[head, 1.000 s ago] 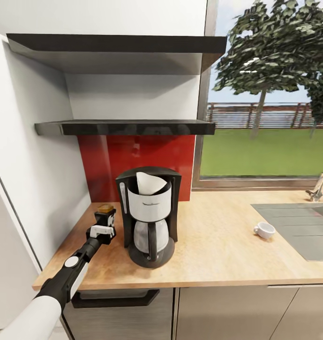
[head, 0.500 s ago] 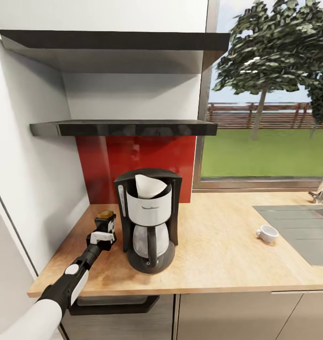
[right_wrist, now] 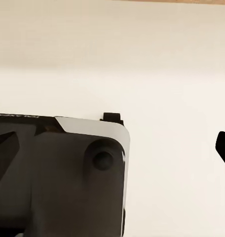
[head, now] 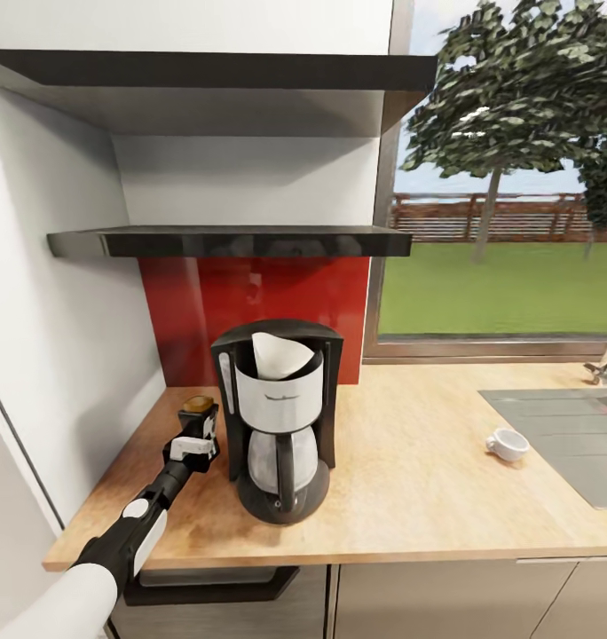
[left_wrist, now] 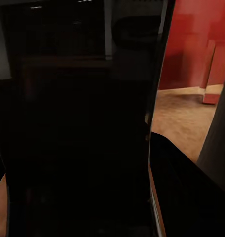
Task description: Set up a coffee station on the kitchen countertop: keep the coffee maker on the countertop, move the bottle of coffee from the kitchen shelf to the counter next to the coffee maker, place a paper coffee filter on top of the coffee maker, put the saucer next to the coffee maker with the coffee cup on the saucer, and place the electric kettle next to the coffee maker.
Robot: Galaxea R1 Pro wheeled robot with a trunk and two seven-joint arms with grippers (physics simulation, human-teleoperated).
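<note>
My left tool (head: 198,427) grips the coffee jar (head: 197,407) upright on the worktop (head: 410,479). Coffee maker (head: 278,417) sits just to its right, so I'd release here. Right tool's state: can't tell.

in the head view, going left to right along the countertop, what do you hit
left gripper shut on the bottle of coffee → coffee maker with the paper coffee filter on top → coffee cup → sink

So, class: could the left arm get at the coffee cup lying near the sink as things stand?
Probably not. The left end effector is shut on the bottle of coffee, and the coffee maker stands between it and the coffee cup, far across the kitchen countertop.
</note>
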